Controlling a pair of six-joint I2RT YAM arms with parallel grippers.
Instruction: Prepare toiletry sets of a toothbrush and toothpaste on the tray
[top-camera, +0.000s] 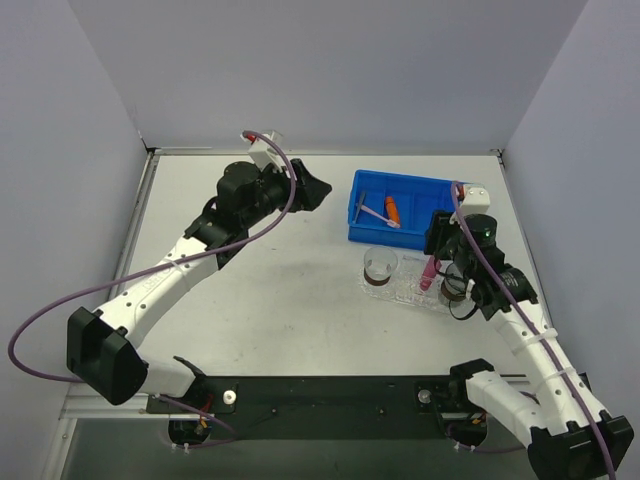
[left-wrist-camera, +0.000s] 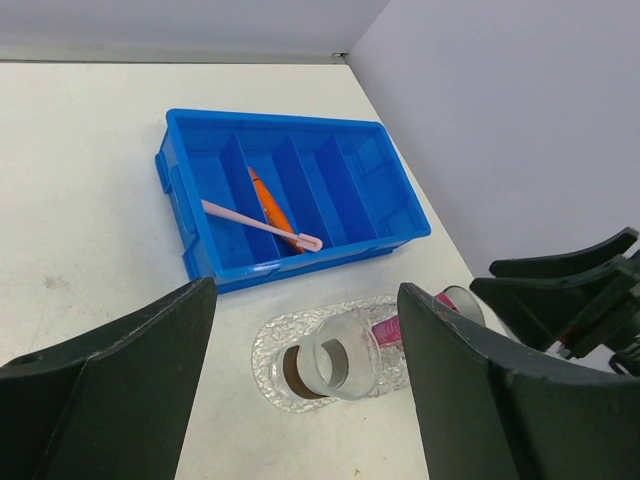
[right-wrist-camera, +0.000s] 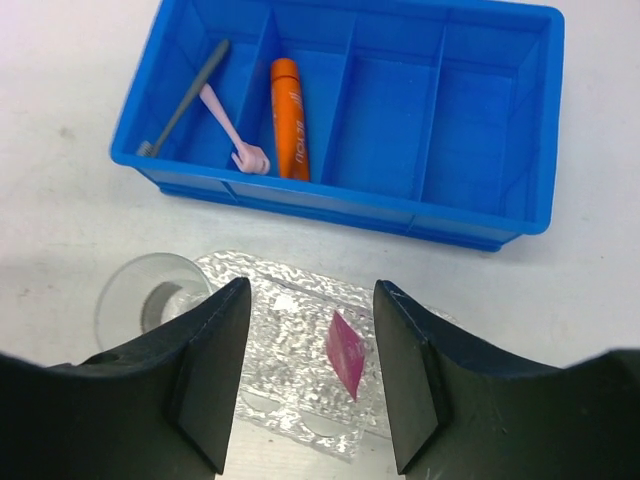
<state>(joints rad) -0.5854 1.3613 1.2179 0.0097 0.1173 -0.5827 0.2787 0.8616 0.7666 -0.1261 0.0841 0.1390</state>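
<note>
Pale walls stand around a white tabletop (top-camera: 280, 300). From the top, a blue bin (top-camera: 420, 181) sits at the far right. The toothbrush (top-camera: 378, 214) and the orange tube (top-camera: 393, 210) lie inside it. The clear tray (top-camera: 400, 292) is just near of the bin, with a clear cup (top-camera: 380, 265) on its left end and the pink tube (top-camera: 428, 272) on its right part. The right end effector (top-camera: 440, 262) hangs over the tray. The left end effector (top-camera: 318, 190) is up at the far middle, well apart from the tray.

From the left wrist, the two fingers (left-wrist-camera: 130, 390) stand wide apart with nothing between them. Bin and tray lie ahead.

From the right wrist, the fingers (right-wrist-camera: 215, 370) are spread and let go. The pink tube (right-wrist-camera: 347, 352) rests on the bumpy tray below the gap, not pinched. A dark grey stick (right-wrist-camera: 185, 95) lies beside the toothbrush in the bin.

So I think one tube is in place. The toothbrush and the orange tube are not on the tray yet.
</note>
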